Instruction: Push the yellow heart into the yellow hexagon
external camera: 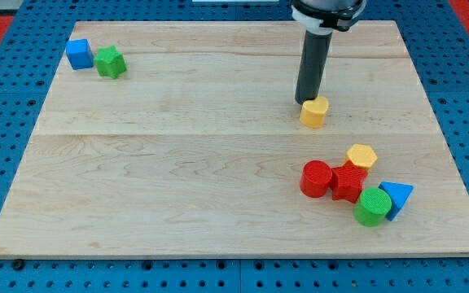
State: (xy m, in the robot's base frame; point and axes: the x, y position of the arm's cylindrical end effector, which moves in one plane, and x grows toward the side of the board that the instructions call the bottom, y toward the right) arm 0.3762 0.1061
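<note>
Roughly midway, by my reading: the yellow heart (pixel 314 112) sits on the wooden board (pixel 177 163) in the upper right part of the view, with the arm's tip (pixel 306 101) pressed against or just beside its upper-left edge; contact looks likely but I cannot confirm it. No hand here, only a bare rod, so nothing is grasped or released. The yellow hexagon (pixel 362 155) lies below and to the view's right of the heart, apart from it, with bare wood between. It touches the red star-like block (pixel 349 181), which sits beside a red cylinder (pixel 317 178), a green cylinder (pixel 372 206) and a blue triangle (pixel 397 196). Far off at the view's top left: blue cube (pixel 78 54), green star-like block (pixel 111 62). Remaining: close the gap down and rightward. Tip placement seems suited to that line.
</note>
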